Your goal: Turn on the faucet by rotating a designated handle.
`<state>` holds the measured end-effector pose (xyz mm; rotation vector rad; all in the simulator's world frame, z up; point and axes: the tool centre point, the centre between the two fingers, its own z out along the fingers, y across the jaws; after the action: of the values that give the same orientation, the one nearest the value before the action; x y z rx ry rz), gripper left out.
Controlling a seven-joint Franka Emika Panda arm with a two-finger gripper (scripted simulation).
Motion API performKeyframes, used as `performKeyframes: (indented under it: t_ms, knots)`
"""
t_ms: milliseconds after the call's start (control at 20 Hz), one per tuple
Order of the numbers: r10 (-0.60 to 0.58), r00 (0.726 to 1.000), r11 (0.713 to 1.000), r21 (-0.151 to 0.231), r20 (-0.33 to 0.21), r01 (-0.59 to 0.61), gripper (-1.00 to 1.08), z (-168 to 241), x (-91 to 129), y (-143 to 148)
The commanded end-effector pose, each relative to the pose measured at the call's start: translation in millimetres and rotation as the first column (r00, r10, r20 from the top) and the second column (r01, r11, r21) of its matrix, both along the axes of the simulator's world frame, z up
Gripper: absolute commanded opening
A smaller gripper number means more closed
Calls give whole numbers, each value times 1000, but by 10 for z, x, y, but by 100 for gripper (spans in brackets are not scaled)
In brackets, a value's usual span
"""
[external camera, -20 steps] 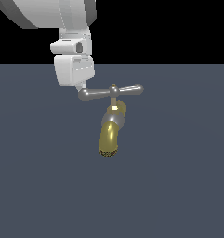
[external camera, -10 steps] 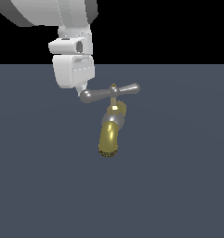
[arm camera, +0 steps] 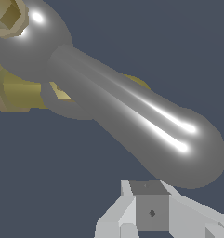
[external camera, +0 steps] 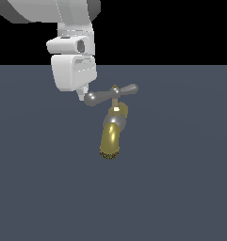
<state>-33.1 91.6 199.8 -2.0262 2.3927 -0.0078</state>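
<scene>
The faucet (external camera: 110,137) stands mid-scene in the exterior view, with its brass-yellow spout pointing down toward the camera. The handle (external camera: 105,94) is a silver crossbar on top with a small brass knob at its centre. It is tilted, and its end on the exterior view's left sits lower. My gripper (external camera: 82,95) hangs under the white wrist and touches that end of the bar. In the wrist view the handle (arm camera: 132,116) fills the frame. My gripper (arm camera: 149,211) sits right beside its bulbous end with its fingers together, holding nothing. The brass faucet body (arm camera: 16,95) shows behind the bar.
A flat dark grey-blue floor (external camera: 181,188) spreads all around the faucet. The white arm (external camera: 63,14) comes in from the top on the exterior view's left.
The gripper has shifted slightly toward the exterior view's camera. The handle has turned a little: its near end moved right and down, and its far end moved in and up.
</scene>
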Motion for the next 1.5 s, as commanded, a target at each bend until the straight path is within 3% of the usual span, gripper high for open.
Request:
performKeyframes:
  t_ms: [0, 850, 950, 1450]
  knots:
    - [-14, 1000, 1000, -2, -5, 14, -100, -5, -66, -114]
    - [-10, 1000, 1000, 0, -8, 10, -100, -3, -416, -265]
    - [9, 1000, 1000, 0, -5, -9, -100, 0, -403, -157]
    - [0, 1000, 1000, 0, -7, 0, -100, -2, -536, -648]
